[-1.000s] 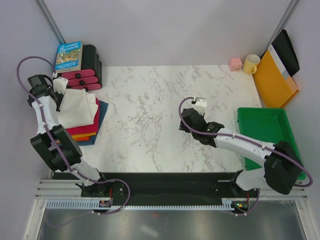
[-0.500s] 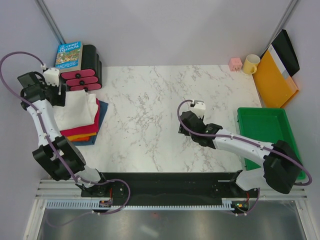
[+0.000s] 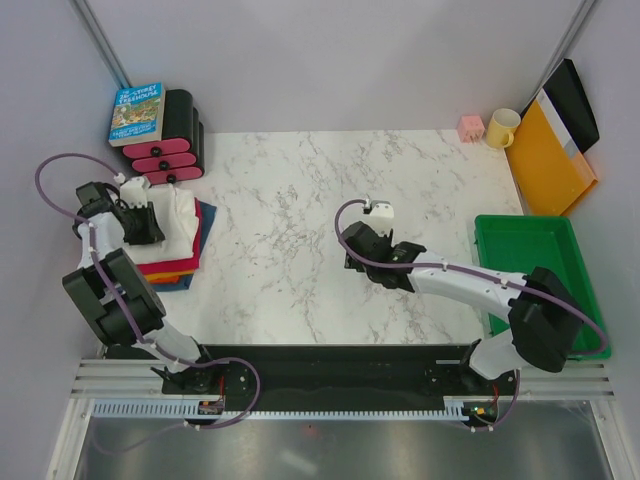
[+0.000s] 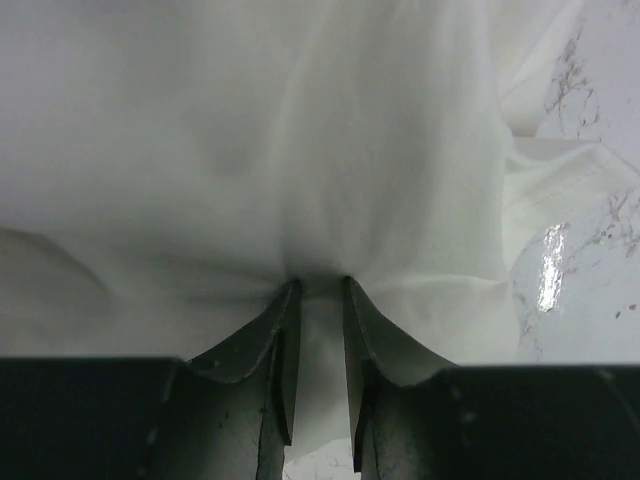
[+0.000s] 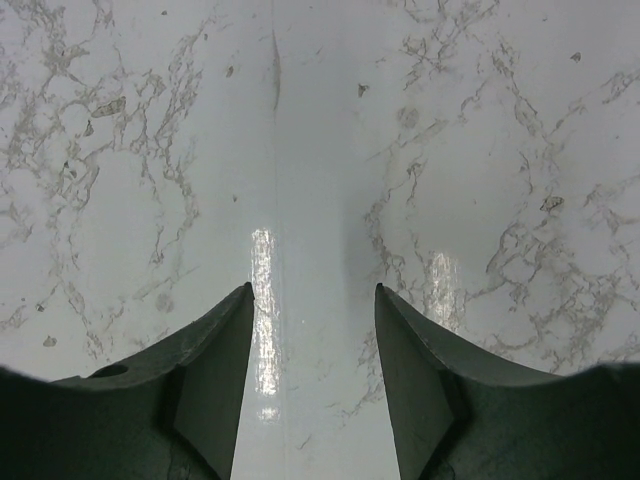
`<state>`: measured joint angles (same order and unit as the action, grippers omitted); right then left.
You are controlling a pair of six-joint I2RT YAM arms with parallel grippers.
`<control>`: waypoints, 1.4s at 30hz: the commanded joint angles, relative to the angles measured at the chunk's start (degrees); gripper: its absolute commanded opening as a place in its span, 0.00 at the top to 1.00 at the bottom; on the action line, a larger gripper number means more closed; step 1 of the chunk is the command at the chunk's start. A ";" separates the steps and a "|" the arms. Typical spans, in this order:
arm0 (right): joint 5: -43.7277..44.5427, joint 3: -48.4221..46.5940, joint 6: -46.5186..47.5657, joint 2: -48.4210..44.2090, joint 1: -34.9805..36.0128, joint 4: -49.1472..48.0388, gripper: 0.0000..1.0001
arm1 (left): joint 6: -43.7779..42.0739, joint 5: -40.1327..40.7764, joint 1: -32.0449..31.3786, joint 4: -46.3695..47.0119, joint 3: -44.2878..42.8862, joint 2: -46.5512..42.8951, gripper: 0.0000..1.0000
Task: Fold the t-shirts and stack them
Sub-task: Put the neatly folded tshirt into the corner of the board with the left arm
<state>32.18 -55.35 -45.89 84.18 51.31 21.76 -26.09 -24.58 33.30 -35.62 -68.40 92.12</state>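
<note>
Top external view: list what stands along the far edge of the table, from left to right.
book → pink block → yellow mug → orange folder

A: Where's the top view?
B: High up, back beyond the 6 o'clock edge of the bench [image 3: 300,200], looking down over all of it.
A: And the wrist views?
B: One peers past the left claw [image 4: 318,284], very near the white shirt [image 4: 250,150] at 9 o'clock. The other looks down at a slant, close over mid-bench marble. The top view holds both spots
</note>
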 commanded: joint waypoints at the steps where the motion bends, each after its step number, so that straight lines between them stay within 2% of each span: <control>1: 1.83 -4.06 -1.04 2.29 0.81 1.62 0.41 | -0.28 -1.44 0.27 0.37 1.69 1.92 0.72; 4: 2.09 -6.43 -0.70 4.14 1.25 2.41 0.41 | -0.46 -3.45 1.15 2.03 1.61 -2.00 0.70; 5: 2.09 -7.65 -0.43 4.50 1.34 2.59 0.41 | -0.11 -4.68 1.33 2.74 1.26 -3.68 0.61; 8: 2.27 -9.86 -0.17 6.17 1.86 3.02 0.41 | 2.08 -7.75 1.24 3.80 -2.69 -6.68 0.46; 11: 2.27 -11.53 -0.17 7.66 2.65 3.29 0.41 | 5.86 -7.42 1.33 3.89 -9.28 -4.51 0.42; 15: 2.53 -12.94 -0.52 9.24 3.79 3.99 0.41 | 9.91 -1.10 1.24 3.71 -17.71 2.97 0.43; 17: 3.06 -13.29 -0.60 9.25 4.15 4.43 0.40 | 10.44 3.19 1.33 3.80 -19.22 5.87 0.45; 23: 4.11 -11.62 -1.83 7.23 4.33 5.75 0.40 | 9.83 9.10 1.24 3.45 -19.75 15.36 0.47; 29: 5.26 -10.13 -2.27 5.56 4.33 6.72 0.40 | 9.30 6.48 1.33 4.93 -17.12 17.57 0.49; 31: 5.00 -10.21 -2.36 5.64 4.33 6.98 0.40 | 9.74 4.64 1.24 6.86 -15.89 15.48 0.48; 35: 4.91 -10.21 -2.71 5.38 4.50 7.07 0.40 | 12.72 -4.32 1.24 12.32 -11.06 2.67 0.42; 37: 5.08 -10.13 -2.80 5.29 4.59 7.16 0.40 | 14.13 -6.00 1.07 12.06 -11.23 -0.96 0.41; 42: 5.69 -9.25 -2.98 4.24 4.85 6.63 0.40 | 14.66 -11.10 -0.60 6.62 -10.70 -12.89 0.25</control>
<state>36.07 -65.69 -48.03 91.35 55.75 28.27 -14.13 -28.10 34.17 -26.61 -78.87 89.12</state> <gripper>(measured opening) 0.601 0.701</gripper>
